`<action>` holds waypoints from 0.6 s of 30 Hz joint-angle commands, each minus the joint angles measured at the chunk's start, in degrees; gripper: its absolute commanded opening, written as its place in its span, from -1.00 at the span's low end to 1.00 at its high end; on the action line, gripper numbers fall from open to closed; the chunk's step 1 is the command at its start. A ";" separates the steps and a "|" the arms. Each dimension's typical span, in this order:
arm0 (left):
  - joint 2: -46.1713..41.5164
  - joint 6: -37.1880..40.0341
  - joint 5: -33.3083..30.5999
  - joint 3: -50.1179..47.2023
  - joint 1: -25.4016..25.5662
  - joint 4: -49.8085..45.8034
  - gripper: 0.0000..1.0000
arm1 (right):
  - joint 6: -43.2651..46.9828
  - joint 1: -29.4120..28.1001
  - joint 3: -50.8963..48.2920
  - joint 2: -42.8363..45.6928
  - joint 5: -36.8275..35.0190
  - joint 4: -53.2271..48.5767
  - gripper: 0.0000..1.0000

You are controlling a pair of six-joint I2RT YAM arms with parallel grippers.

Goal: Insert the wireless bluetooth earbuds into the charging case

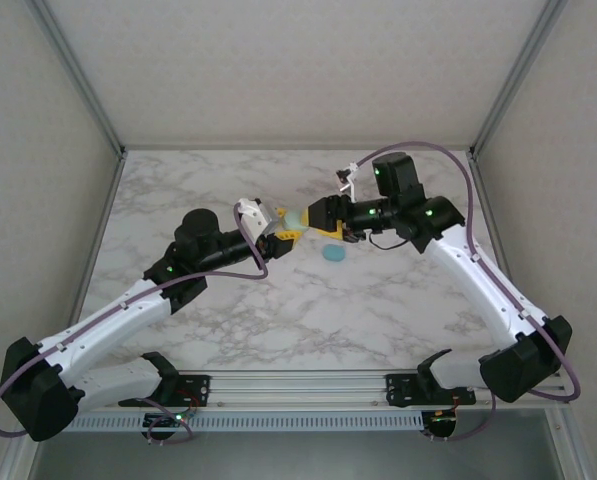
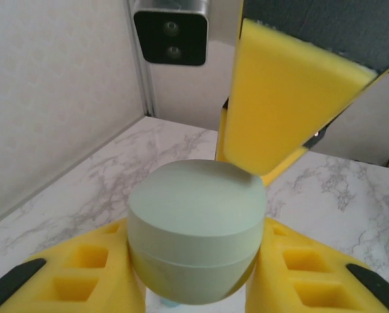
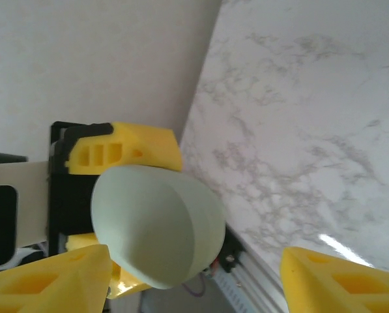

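At the near edge of the marble table the two arm bases are bolted side by side, and from them both arms are reached inward so that they meet over the middle of the table. A little nearer than the meeting point, and slightly to its right, a teal-blue rounded piece is seen lying on the table, apart from both grippers (whether it is a case or something else cannot be told at this size). Just beyond it, the left gripper is closed on the charging case, a mint-green rounded shell that is held above the table. In the left wrist view the case is clamped between the two yellow fingers, with its lid down and a seam line running around its body. From the right, the right gripper is brought up to the same case. Its yellow fingers are spread wide in the right wrist view, with the case lying close to the left-hand finger and a clear gap left to the other, so nothing is gripped by it. One of its pads is seen just behind the top of the case. Farther back, bare marble runs to the pale walls.
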State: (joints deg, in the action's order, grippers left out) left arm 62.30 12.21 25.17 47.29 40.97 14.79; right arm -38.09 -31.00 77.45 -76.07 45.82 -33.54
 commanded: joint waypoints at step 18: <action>-0.43 -0.58 0.64 2.10 0.60 2.20 -0.25 | -21.36 1.34 -11.03 -0.95 12.29 30.58 -0.41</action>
State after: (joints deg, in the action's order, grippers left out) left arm 62.30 11.16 25.63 47.33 41.01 17.08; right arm -59.90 -29.43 67.20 -77.12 59.79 -2.83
